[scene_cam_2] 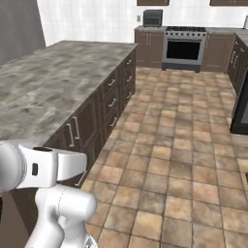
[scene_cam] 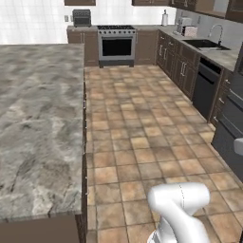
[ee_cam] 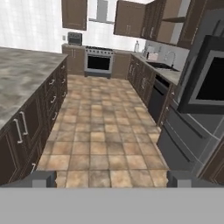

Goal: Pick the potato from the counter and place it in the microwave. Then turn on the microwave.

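My gripper is open, its two dark fingertips wide apart low in the hand view with nothing between them. It hangs over the brown tiled floor and looks down the kitchen aisle. The microwave, black with a grey-framed dark glass door, is built in at the right, its door open. The counter with the black sink and curved steel tap runs along the right wall, seen also in the hand view as the counter. The potato is out of view.
A long marbled island with dark drawers fills the left side. A steel stove stands at the far wall, with a small black appliance to its left. A dark dishwasher sits under the right counter. Tiled floor lies open between.
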Available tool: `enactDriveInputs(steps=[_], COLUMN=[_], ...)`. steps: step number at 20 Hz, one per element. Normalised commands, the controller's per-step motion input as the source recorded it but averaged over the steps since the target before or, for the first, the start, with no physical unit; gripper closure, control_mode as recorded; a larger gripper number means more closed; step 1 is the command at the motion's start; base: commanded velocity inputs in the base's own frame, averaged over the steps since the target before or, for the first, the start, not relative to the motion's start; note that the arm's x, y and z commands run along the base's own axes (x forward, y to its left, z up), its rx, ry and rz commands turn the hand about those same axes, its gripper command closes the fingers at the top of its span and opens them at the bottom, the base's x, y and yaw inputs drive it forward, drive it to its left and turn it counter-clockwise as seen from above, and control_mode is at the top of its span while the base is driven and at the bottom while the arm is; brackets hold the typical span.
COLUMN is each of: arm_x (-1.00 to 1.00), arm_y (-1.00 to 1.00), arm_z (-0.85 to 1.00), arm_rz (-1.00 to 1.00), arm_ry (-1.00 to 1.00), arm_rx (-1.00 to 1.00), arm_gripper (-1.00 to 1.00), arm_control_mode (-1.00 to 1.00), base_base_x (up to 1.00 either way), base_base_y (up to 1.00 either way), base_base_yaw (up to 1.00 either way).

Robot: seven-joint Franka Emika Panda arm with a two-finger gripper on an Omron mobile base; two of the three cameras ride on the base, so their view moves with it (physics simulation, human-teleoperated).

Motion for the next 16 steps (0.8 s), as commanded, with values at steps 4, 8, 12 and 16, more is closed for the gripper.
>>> enactDriveInputs(steps=[4, 8, 12, 16], arm_x=[0.00, 0.00, 0.00, 0.00], arm_y=[0.00, 0.00, 0.00, 0.00], arm_z=[0.00, 0.00, 0.00, 0.00], arm_rz=[0.00, 0.00, 0.00, 0.00], arm_ry=[0.00, 0.00, 0.00, 0.00], arm_rx=[0.00, 0.00, 0.00, 0.00], arm_gripper=[-1.00, -1.00, -1.00, -1.00], arm_control_mode=[1.00, 1.00, 1.00, 1.00], base_base_x=[0.56, 0.62, 0.58, 0.50], base_base_y=[0.00, 0.00, 0.08, 0.14], base_base_yaw=[-0.10, -0.10, -0.08, -0.05])
